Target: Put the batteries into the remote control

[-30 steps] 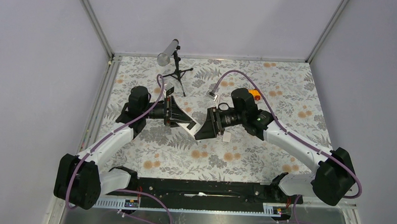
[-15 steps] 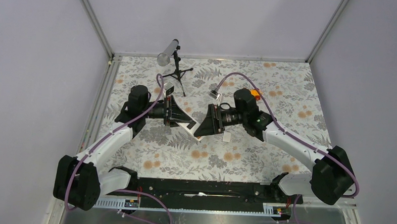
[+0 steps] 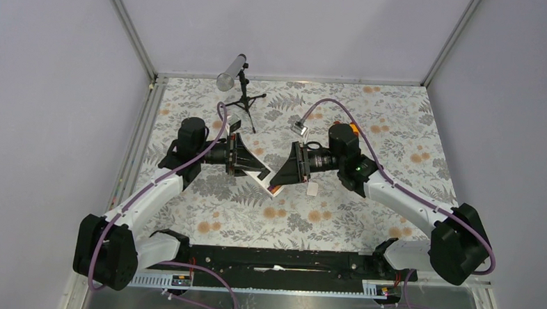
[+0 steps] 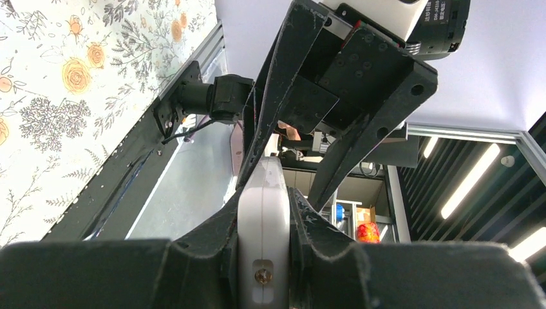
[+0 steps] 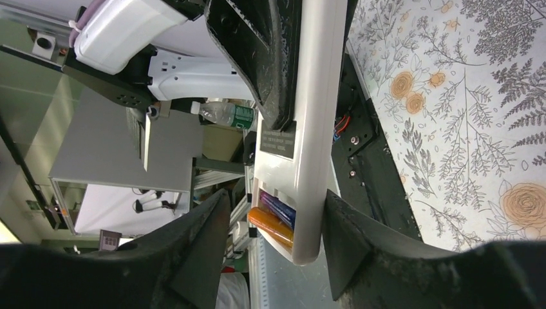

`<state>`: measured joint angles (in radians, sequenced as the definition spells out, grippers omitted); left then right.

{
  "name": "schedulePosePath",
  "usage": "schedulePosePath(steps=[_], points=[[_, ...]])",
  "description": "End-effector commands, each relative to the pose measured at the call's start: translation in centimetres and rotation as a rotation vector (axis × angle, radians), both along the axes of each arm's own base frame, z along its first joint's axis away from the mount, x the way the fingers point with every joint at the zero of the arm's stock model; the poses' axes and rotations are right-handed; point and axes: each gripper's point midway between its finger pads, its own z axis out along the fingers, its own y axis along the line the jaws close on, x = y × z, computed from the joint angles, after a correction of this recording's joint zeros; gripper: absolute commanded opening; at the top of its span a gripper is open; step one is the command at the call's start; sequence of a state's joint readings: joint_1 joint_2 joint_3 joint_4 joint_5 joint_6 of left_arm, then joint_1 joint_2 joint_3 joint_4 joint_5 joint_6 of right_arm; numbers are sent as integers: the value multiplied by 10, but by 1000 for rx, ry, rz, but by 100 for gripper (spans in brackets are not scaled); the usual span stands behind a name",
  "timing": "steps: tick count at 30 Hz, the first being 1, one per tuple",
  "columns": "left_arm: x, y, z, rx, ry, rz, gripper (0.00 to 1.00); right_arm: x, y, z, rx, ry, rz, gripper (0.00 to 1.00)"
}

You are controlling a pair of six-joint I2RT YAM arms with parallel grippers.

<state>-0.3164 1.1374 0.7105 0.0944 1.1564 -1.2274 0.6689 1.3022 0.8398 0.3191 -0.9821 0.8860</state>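
The remote control (image 3: 267, 184) is held in the air between both arms, white back and edges showing. My left gripper (image 3: 253, 169) is shut on it; in the left wrist view its white edge (image 4: 263, 232) is clamped between my left gripper's (image 4: 265, 193) fingers. My right gripper (image 5: 275, 196) is open, its jaws straddling the remote's (image 5: 317, 116) lower end with a gap on the battery side. The open compartment holds both batteries side by side, the orange one (image 5: 273, 226) and the blue-purple one (image 5: 279, 208). My right gripper also shows in the top view (image 3: 281, 176).
A small white flat piece (image 3: 313, 190) lies on the floral table under the right wrist. An orange toy car (image 3: 353, 131) peeks out behind the right arm. A small tripod with a grey tube (image 3: 241, 90) stands at the back left.
The right arm has drawn back slightly to the right, so more of the remote's lower end shows between the grippers. The left arm has held still.
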Motion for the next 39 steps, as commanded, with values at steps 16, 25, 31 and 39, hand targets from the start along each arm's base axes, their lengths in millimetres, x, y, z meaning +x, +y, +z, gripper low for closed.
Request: schedulePosePath(steps=[16,25,31,39], points=[[4,-1,21,-18,-88,11,0,-22,-12,13,79,-166,129,59],[5,-1,25,-21,-93,17,0,-19,-11,4,49,-172,122,48],[6,-1,23,-18,-84,21,0,-14,-10,1,29,-186,105,38],[6,-1,27,-23,-75,25,0,-9,-10,-6,-16,-201,89,32]])
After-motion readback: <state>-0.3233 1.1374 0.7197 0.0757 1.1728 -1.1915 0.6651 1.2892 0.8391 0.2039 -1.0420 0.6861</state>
